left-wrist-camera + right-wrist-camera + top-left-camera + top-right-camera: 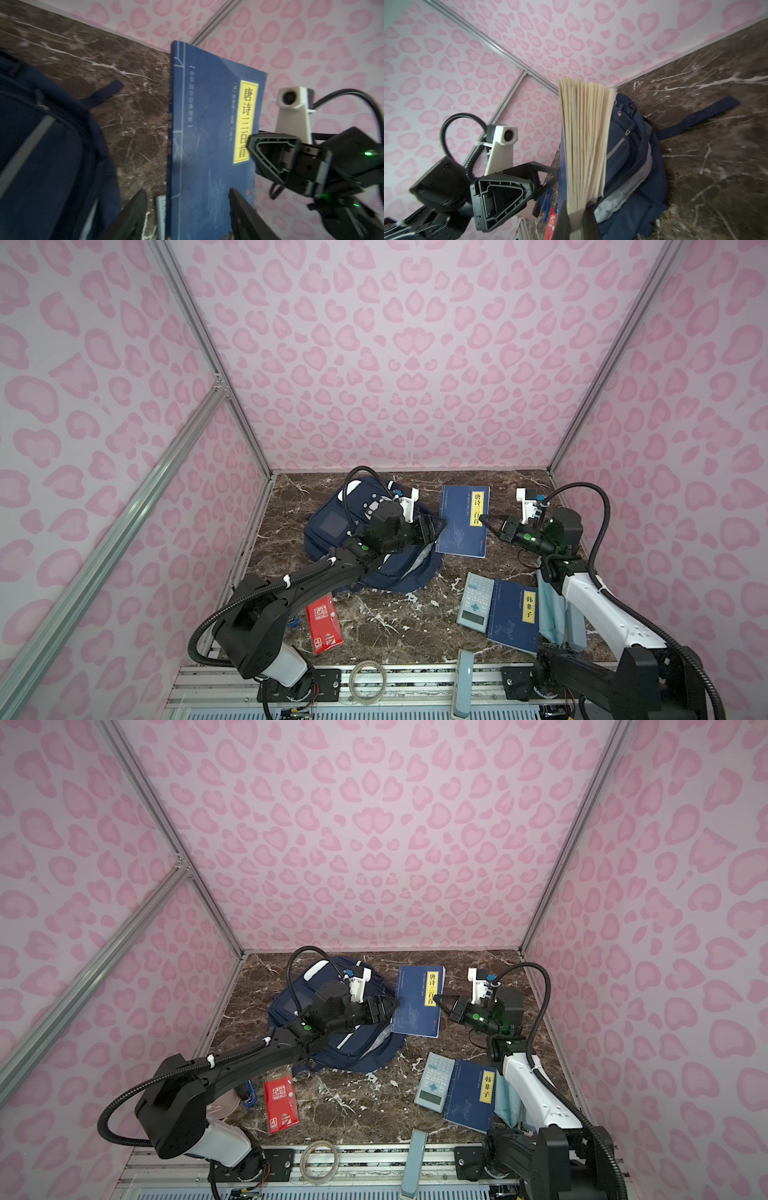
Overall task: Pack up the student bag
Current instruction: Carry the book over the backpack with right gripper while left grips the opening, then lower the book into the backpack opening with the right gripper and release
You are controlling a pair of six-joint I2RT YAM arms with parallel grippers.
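Though soft, fabric bag (328, 533) beside book (460, 526)

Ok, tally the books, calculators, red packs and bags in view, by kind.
books: 2, one in the right gripper, one lying flat
calculator: 1
red pack: 1
bag: 1
total: 5
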